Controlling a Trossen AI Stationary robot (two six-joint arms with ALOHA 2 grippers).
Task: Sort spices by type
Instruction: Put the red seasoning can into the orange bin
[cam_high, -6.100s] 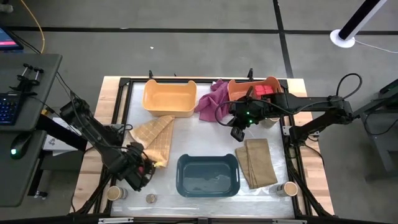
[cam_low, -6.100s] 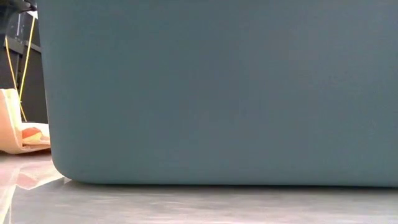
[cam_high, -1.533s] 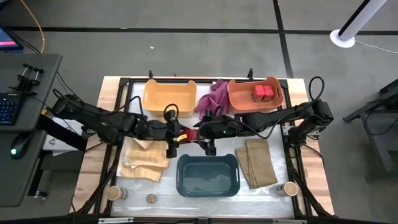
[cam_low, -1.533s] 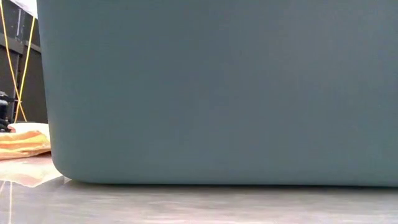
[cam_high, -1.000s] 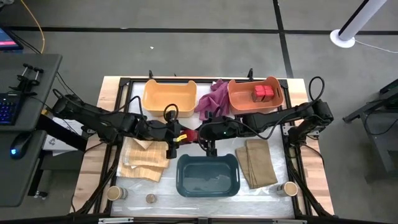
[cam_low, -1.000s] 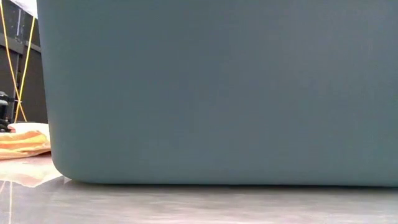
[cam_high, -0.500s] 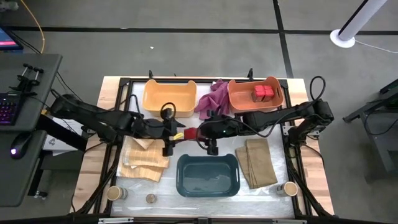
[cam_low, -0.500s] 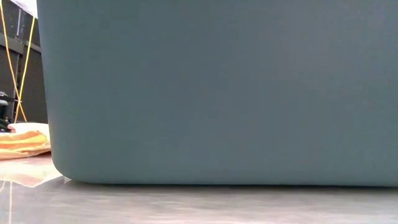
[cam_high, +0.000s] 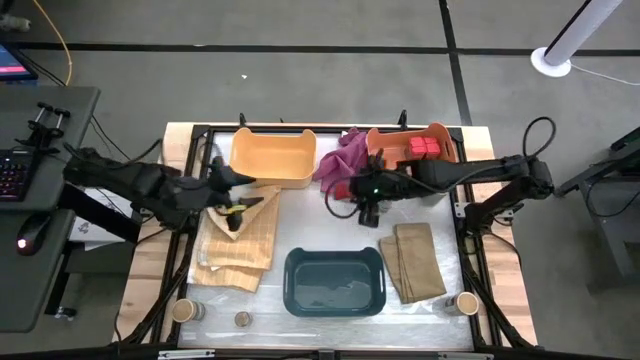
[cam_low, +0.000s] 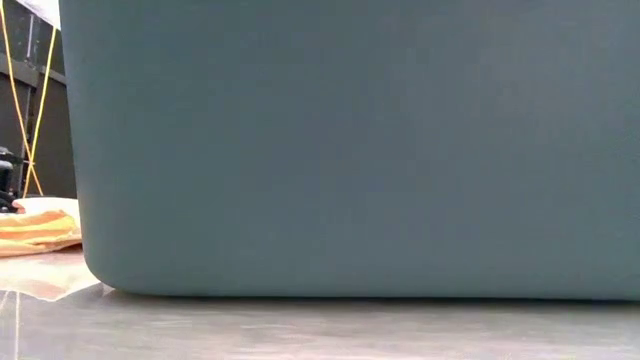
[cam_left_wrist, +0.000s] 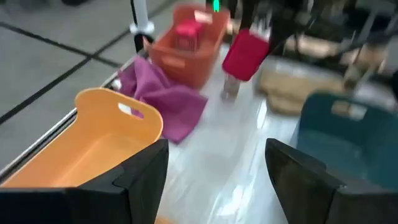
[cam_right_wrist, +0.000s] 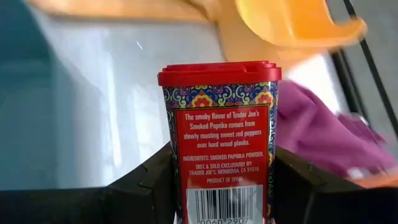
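My right gripper (cam_high: 366, 207) is shut on a red tin (cam_right_wrist: 221, 137) above the table's middle, between the magenta cloth (cam_high: 340, 162) and the blue bin (cam_high: 334, 283). In the left wrist view the tin (cam_left_wrist: 245, 53) hangs clear of the table. My left gripper (cam_high: 232, 208) is open and holds nothing, over the left tan cloth (cam_high: 238, 240). Red blocks (cam_high: 422, 148) lie in the orange-red bin (cam_high: 385, 150). Tan cylinders (cam_high: 183, 310) (cam_high: 466, 302) and a small jar (cam_high: 242, 319) stand near the table's near edge. My right gripper pinches the red tin between its two fingers by the lower part of its side walls (cam_right_wrist: 180, 186), one finger (cam_right_wrist: 143, 186) on each side. The fingers come from above, slanting. The tin is lifted clear and tilted, its lid end (cam_right_wrist: 219, 71) pointing away from the wrist.
A yellow-orange bin (cam_high: 272, 157) stands at the far left. A second folded tan cloth (cam_high: 412, 260) lies right of the blue bin. The blue bin's wall (cam_low: 350, 150) fills the low view. Bare table shows between the bins.
The two grippers met over the table's middle with the red tin between them. The left gripper then drew back toward the table's left edge without the tin. The right gripper moved toward the right and far side, carrying the tin.
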